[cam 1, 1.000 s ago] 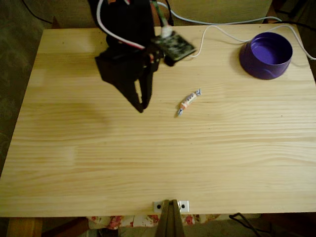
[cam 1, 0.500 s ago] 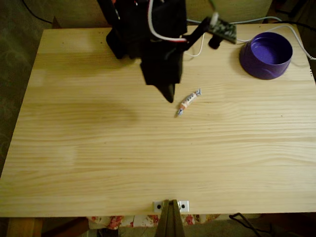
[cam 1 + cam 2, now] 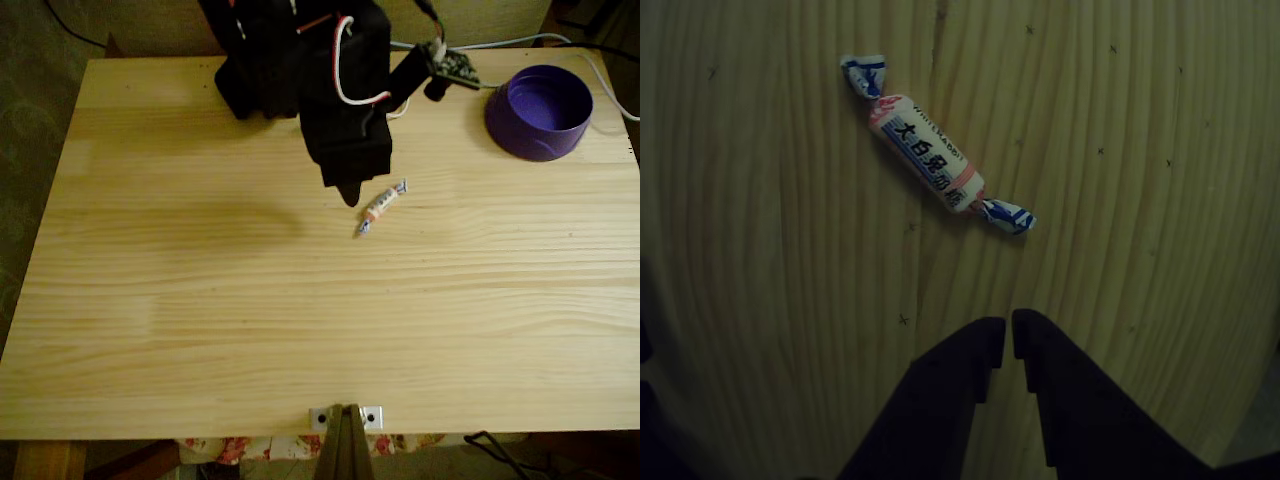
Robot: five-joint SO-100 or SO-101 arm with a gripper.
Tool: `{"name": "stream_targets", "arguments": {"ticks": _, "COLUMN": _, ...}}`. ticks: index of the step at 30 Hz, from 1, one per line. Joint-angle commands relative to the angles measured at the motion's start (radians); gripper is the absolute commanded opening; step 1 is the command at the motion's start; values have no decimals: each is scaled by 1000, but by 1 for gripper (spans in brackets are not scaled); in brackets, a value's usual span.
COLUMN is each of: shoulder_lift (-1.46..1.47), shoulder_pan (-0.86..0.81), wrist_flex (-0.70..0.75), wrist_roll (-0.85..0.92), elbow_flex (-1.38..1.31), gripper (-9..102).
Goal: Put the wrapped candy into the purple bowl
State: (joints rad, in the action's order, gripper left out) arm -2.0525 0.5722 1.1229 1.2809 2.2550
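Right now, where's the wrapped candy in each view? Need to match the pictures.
Fixed view: wrapped candy lies on the table just right of centre, down-right of the gripper, well left of the purple bowl.
Other view: wrapped candy sits upper centre-left, lying diagonally, above the gripper, apart from it.
Shared landmark: the dark gripper tip beside the candy.

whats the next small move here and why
Probably open the jaws and ease forward over the candy. In the other view the gripper has its fingertips nearly together, just short of the candy, which lies untouched at an angle on the table. The bowl sits off to the right in the fixed view, for later.
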Motion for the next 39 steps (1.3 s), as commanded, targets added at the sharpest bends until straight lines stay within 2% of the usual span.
{"name": "stream_targets", "arguments": {"ticks": 1, "shoulder_lift": -21, "shoulder_pan": 28, "wrist_flex": 31, "wrist_roll": 31, "elbow_flex": -138, "gripper": 0}}
{"name": "stream_targets", "arguments": {"ticks": 10, "shoulder_lift": -92, "shoulder_pan": 101, "wrist_flex": 17, "wrist_roll": 23, "elbow_flex": -49, "gripper": 0}}
{"name": "stream_targets", "arguments": {"ticks": 21, "shoulder_lift": 18, "shoulder_pan": 195, "wrist_flex": 37, "wrist_roll": 66, "elbow_flex": -81, "gripper": 10}}
{"name": "stream_targets", "arguments": {"ticks": 31, "shoulder_lift": 144, "shoulder_pan": 153, "wrist_flex": -34, "wrist_roll": 146, "elbow_flex": -160, "gripper": 20}}
{"name": "stream_targets", "arguments": {"ticks": 39, "shoulder_lift": 224, "shoulder_pan": 101, "wrist_flex": -34, "wrist_roll": 192, "elbow_flex": -259, "gripper": 22}}
